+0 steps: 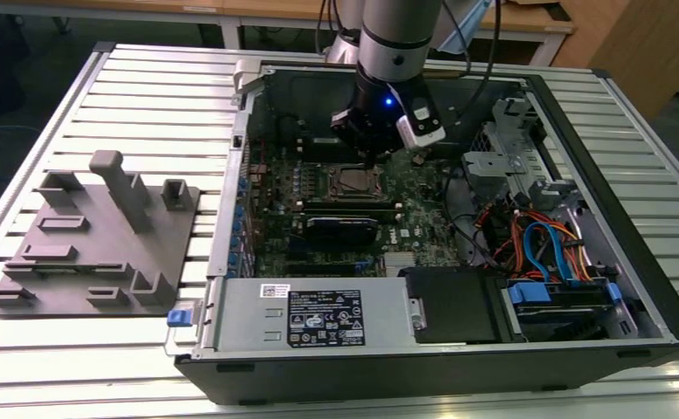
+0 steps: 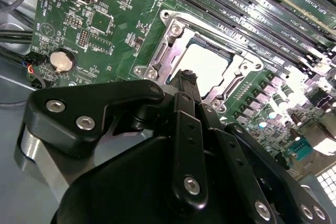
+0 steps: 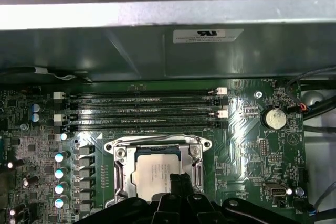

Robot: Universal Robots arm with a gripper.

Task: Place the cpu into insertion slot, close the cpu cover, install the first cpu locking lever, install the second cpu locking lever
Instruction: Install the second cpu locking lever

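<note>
The cpu has a pale, smooth metal face with a dull sheen. Around it, the cpu cover is bright glossy metal. The gripper beside the cpu looks like matt black plastic.

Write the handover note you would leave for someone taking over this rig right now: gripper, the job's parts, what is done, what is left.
Gripper: fingers together, holding nothing, tip at the socket's edge over the cpu cover.
Cpu: seated in the insertion slot, pale face visible through the cover's window in both wrist views.
Done: chip placed, cover appears down.
Left: the two locking levers; I cannot tell whether either is latched.
</note>
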